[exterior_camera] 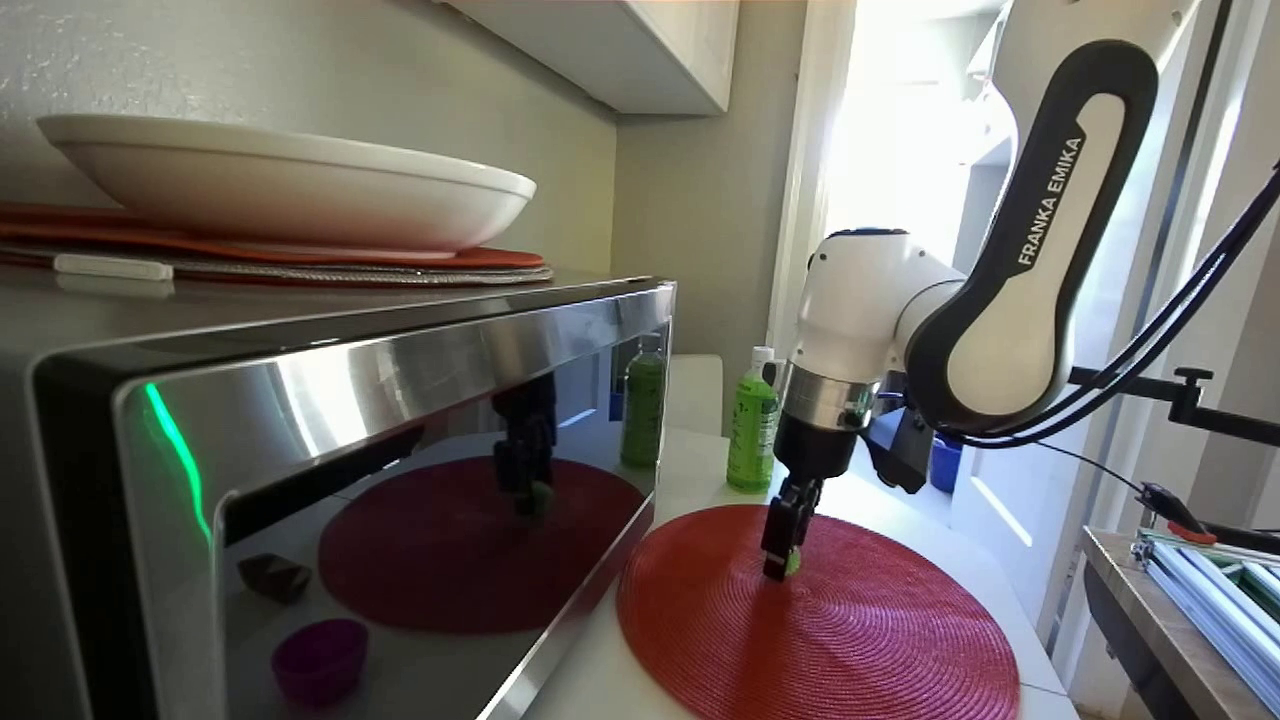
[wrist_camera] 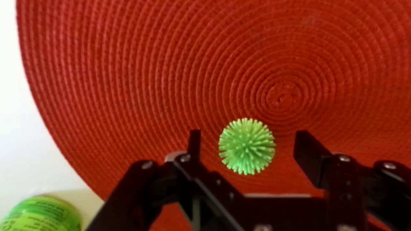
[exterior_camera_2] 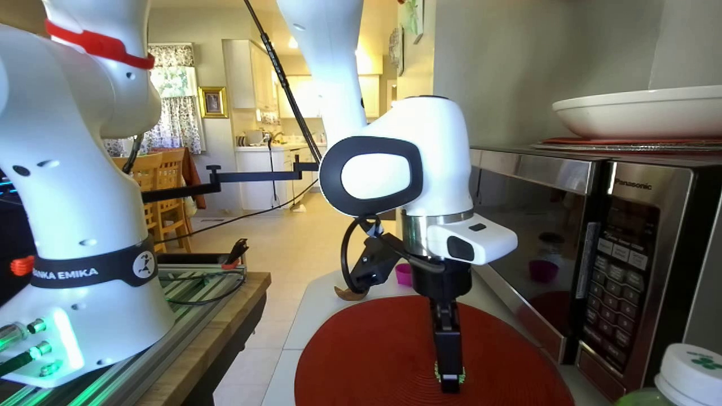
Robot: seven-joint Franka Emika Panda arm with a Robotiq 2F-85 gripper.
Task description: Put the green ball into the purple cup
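1 spiky green ball [wrist_camera: 246, 146] is resting on 1 round red mat [wrist_camera: 128, 80], and the mat is lying on 1 white desk [exterior_camera_2: 316, 307]. 1 robot arm [exterior_camera: 1010, 330] is hanging over them. Its jaws are standing spread and released, 1 on either side of the ball, and the wrist view is showing a gap at both sides. 1 purple cup [exterior_camera_2: 403, 275] is standing on the desk beyond the mat, with the arm partly covering it in an exterior view; its inside is showing too small to read, so I cannot tell what it is holding. 1 brown object [exterior_camera_2: 350, 294] is lying near it, partly covered. 1 microwave [exterior_camera: 400, 385] is mirroring the cup in its door [exterior_camera_2: 519, 248] in both exterior views. On top, 1 white bowl [exterior_camera: 290, 180] is sitting on at least 2 placemats [exterior_camera: 505, 258], its inside out of sight. 1 green bottle [exterior_camera: 750, 430] with 1 white cap [exterior_camera: 762, 355] is standing upright just beside the mat.
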